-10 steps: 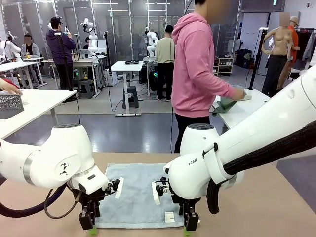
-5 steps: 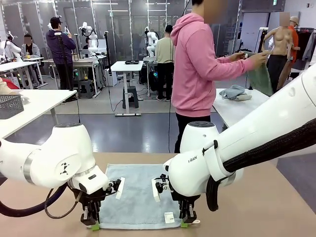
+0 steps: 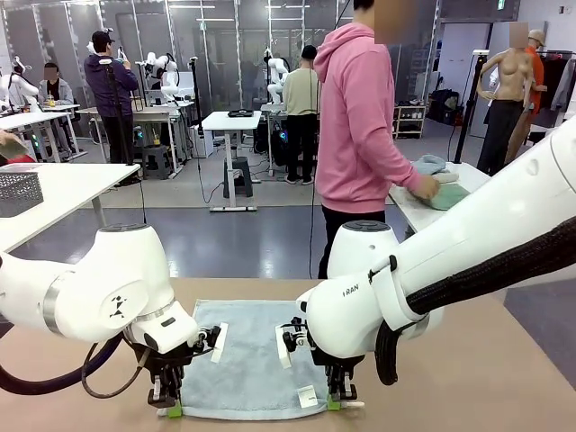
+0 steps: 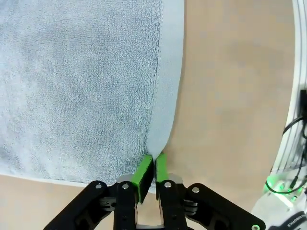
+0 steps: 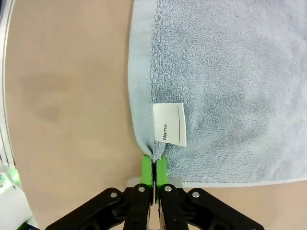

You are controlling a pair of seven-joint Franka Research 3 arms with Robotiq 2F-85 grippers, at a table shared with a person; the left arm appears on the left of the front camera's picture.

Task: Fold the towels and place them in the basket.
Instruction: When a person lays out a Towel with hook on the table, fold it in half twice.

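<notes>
The left gripper (image 4: 154, 162) is pinching one near corner of the light blue towel (image 4: 81, 81), its green pads pressed together on the hem. The right gripper (image 5: 154, 163) is clamping the other near corner, just beside the white label (image 5: 169, 123). The towel is lying spread flat on the tan table (image 3: 486, 387) between both arms. Across it, a person in a pink hoodie (image 3: 360, 117) is standing side-on.

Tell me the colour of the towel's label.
The label is white with dark print, on the light blue towel; clearest in right wrist view.
</notes>
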